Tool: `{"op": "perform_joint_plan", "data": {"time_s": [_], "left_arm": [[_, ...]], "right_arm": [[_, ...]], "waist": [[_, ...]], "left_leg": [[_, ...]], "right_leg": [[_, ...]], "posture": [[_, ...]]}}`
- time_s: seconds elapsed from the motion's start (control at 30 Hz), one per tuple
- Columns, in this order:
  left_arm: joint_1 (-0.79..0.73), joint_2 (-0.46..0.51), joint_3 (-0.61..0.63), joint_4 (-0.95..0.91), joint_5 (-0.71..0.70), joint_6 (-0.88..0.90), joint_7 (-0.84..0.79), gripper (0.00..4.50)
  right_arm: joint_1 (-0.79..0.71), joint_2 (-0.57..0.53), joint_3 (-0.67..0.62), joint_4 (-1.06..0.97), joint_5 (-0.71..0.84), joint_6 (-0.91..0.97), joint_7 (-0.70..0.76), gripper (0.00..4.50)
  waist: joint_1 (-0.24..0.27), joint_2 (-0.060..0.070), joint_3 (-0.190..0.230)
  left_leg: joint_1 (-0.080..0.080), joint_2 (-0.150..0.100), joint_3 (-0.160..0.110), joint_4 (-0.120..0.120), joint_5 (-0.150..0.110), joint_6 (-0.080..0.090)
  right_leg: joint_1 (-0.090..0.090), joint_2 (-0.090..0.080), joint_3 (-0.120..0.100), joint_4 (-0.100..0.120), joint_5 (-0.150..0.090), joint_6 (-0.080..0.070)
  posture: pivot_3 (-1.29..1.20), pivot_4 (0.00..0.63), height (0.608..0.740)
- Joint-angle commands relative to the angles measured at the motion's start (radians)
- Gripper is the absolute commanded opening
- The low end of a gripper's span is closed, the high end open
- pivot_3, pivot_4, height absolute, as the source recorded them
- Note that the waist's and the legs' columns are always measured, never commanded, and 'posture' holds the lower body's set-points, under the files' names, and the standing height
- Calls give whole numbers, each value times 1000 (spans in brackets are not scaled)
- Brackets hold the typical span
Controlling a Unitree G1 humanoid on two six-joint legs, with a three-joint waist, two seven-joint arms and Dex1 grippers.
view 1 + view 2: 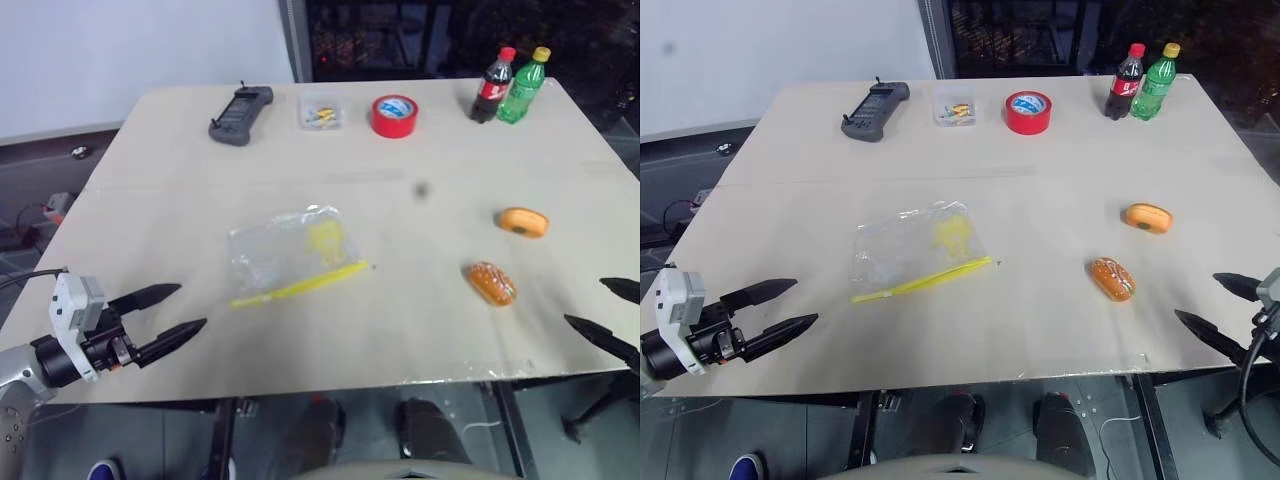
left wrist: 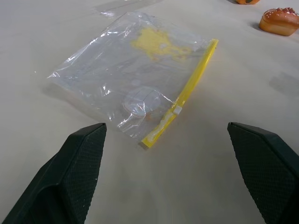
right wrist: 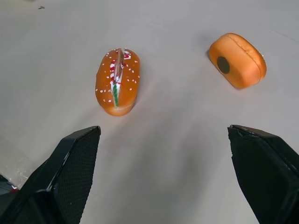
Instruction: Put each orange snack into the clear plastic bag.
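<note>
Transparent and crinkly, the flat plastic zip bag (image 1: 292, 252) with a yellow strip and unreadable yellow print lies mid-tabletop (image 1: 420, 330). Well right of it sit the speckled reddish-orange bun (image 1: 491, 283) and the smooth light-orange bun (image 1: 523, 222), apart. Left fingers (image 1: 172, 312) and right fingers (image 1: 608, 315) spread wide, empty. Bottle labels are illegible.

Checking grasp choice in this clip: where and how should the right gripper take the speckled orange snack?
Probably across its narrow middle, from above. The speckled orange snack lies flat on the table as a long oval, free all round and apart from the smooth orange snack. The right gripper, open, already faces it, so one finger could settle on each long flank, astride the seam along its top.
</note>
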Motion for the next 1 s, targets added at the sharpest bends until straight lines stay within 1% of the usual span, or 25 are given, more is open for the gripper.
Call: {"op": "perform_joint_plan", "data": {"time_s": [0.03, 0.13, 0.37, 0.47, 0.5, 0.53, 0.57, 0.63, 0.67, 0.73, 0.77, 0.83, 0.9, 1.0], "left_arm": [[-9, -4, 25, -37, -11, -11, 25, 4418], [-5, -39, 26, -92, -37, 13, 79, 4418], [20, -76, 3, -143, -12, 4, 133, 4418], [-9, -109, -19, -155, 14, -14, 201, 4418], [-27, -124, -28, -160, 23, -3, 246, 4418], [-40, -130, -38, -167, 18, 32, 287, 4418], [-54, -119, -55, -177, 3, 108, 334, 4418], [-115, -89, -67, -164, -92, 323, 437, 4418], [-152, -56, -68, -128, -173, 453, 444, 4418], [-232, -12, -66, -19, -288, 622, 414, 4418], [-271, 15, -82, 37, -303, 676, 390, 4418], [-336, 45, -106, 123, -321, 751, 366, 4418], [-425, 77, -154, 239, -299, 788, 339, 4418], [-578, 121, -255, 424, -244, 825, 268, 4418]], "right_arm": [[-31, -12, -10, -25, 36, 11, -8, 4485], [-97, -26, 48, -25, 54, 33, -22, 4485], [-137, -42, 87, -22, 53, 42, -24, 4485], [-176, -21, 118, -23, 53, 20, -44, 4485], [-200, -8, 143, -36, 49, 0, -55, 4485], [-225, 6, 169, -53, 47, -12, -72, 4485], [-263, 23, 211, -76, 49, -19, -90, 4485], [-333, 42, 328, -140, 40, -1, -122, 4485], [-369, 40, 400, -170, 24, 11, -124, 4485], [-454, 41, 527, -190, 30, 23, -80, 4485], [-500, 44, 578, -192, 39, 29, -59, 4485], [-552, 55, 629, -194, 58, 36, -38, 4485], [-580, 59, 664, -204, 62, 34, -29, 4485], [-603, 62, 697, -216, 63, 38, -37, 4485]], "waist": [[0, 0, 0], [-4, 0, 0], [10, 0, 0], [13, 0, 0], [13, 0, 0], [13, 0, 0], [13, -1, 0], [10, 0, 0], [10, 0, 0], [9, 0, 0], [9, 0, 0], [8, 0, 0], [10, -1, 1], [13, -1, 0]], "left_leg": [[0, 0, 0, 0, 0, 0], [0, 0, 0, 0, 0, 0], [-1, 0, 0, 0, 0, 0], [-1, 0, 0, 0, 0, 0], [0, 0, 0, 0, 0, 0], [0, 0, 0, 1, 0, 0], [0, 0, 0, 1, 0, 0], [0, 0, 0, 1, 0, 0], [0, 0, 0, 1, 0, 0], [0, 0, -1, 1, 0, 0], [0, 0, -1, 1, 0, 0], [0, -1, -1, 1, 0, 0], [-1, -1, -2, 1, 2, -4], [-1, -3, -4, 1, 2, -4]], "right_leg": [[0, 0, 0, 0, 0, 0], [0, 0, 0, 0, 0, 0], [0, 0, 0, 0, 0, 0], [0, 0, 0, 0, 0, 0], [0, 0, 0, 0, 0, 0], [0, 0, -1, 0, 0, 0], [0, 0, -1, 0, 0, 0], [0, 1, 0, 1, 0, 0], [0, 1, 0, 2, 0, 0], [-1, 1, -1, 3, 0, 0], [-1, 2, -2, 2, 0, 0], [-1, 1, -1, 2, 0, 0], [-2, 2, -2, 2, 0, 0], [-2, 4, -4, 2, 0, 0]], "posture": [[0, 150, 740], [0, 150, 740], [0, 150, 740], [0, 150, 740], [0, 150, 740], [0, 150, 740], [0, 150, 740], [0, 150, 740], [0, 150, 740], [0, 150, 740], [0, 150, 740], [0, 150, 740], [0, 150, 740], [0, 150, 740]]}}
